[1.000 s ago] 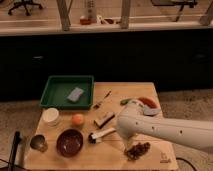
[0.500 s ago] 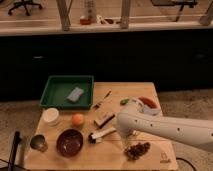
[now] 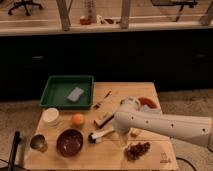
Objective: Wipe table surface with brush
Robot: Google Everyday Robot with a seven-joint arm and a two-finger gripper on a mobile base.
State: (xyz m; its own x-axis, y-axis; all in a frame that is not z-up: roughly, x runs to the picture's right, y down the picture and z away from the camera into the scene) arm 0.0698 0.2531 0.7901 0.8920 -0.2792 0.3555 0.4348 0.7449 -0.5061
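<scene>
The brush point(image 3: 101, 134) lies flat on the light-wood table surface point(image 3: 112, 156), its black bristle head to the left and its white handle running right under my arm. My gripper point(image 3: 120, 131) is at the left end of the white arm, low over the handle's right end and largely hidden by the arm's shell. The brush does not look lifted, and the jaws stand open.
A green tray point(image 3: 52, 96) holding a grey sponge point(image 3: 75, 94) sits at the back left. Around the brush are a tan block point(image 3: 104, 119), a thin dark brush point(image 3: 102, 100), an orange point(image 3: 77, 119), a dark bowl point(image 3: 69, 142), a white cup point(image 3: 51, 116), a metal cup point(image 3: 38, 143) and a dark cluster point(image 3: 137, 150).
</scene>
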